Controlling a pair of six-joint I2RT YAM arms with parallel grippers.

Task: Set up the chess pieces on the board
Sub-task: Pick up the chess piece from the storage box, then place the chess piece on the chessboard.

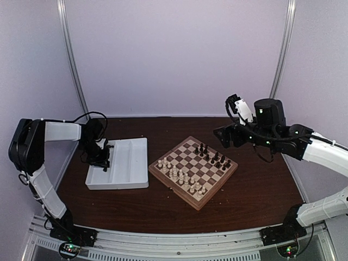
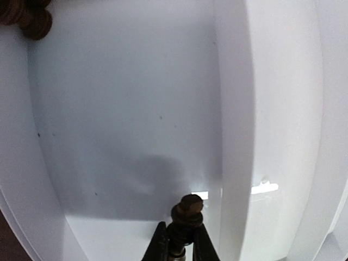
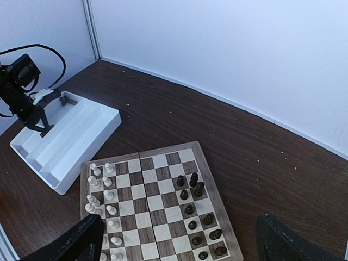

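My left gripper (image 2: 184, 232) is shut on a dark chess piece (image 2: 187, 215), gripped below its round head, just above the floor of the white tray (image 2: 125, 109). More dark chess pieces (image 2: 27, 16) lie in that compartment's far corner. In the top view the left gripper (image 1: 103, 157) hangs over the tray's left side. The board (image 1: 169, 188) lies mid-table with several dark pieces (image 1: 215, 157) along its far-right side. My right gripper (image 1: 224, 136) hovers open above the board's far-right corner, nothing between its fingers (image 3: 70, 244).
Cream-white pieces (image 1: 179, 176) fill two rows on the board's near-left side. The white tray (image 1: 133, 155) sits left of the board (image 3: 215, 179) on the dark brown table. White walls close in the back and sides.
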